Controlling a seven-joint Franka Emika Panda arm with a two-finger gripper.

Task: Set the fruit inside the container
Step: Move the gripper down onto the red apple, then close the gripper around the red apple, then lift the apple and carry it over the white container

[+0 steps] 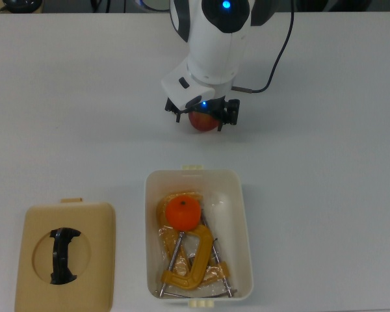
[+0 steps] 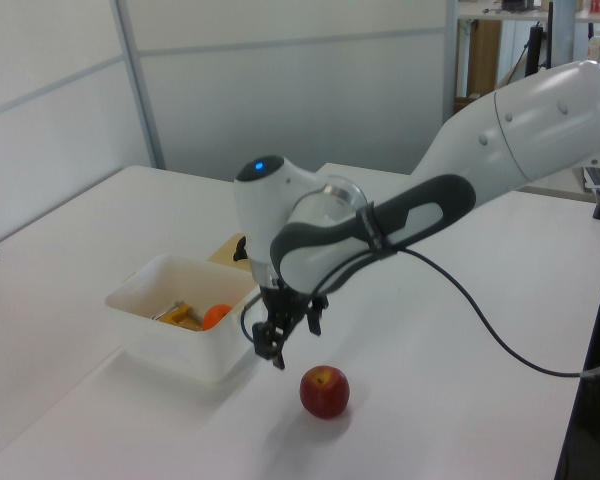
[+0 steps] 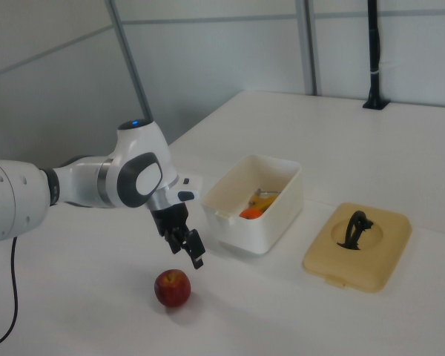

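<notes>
Jaws: the black two-finger gripper [image 3: 187, 245] hangs with its fingers spread, nothing between them, just above the fruit.
Apple: the dark red round apple with a yellow patch [image 3: 172, 288] sits on the white table [image 2: 450, 400], outside and near the tub.
Tub: the off-white deep rectangular plastic container [image 1: 245, 227] already holds the bright orange mandarin [image 1: 184, 212] and yellow-orange metal C-clamps [image 1: 190, 266].
Advice: likely best to centre over the apple, descend straight, close around its widest part.
Lid: the flat tan square lid [image 1: 91, 260] lies beside the tub.
</notes>
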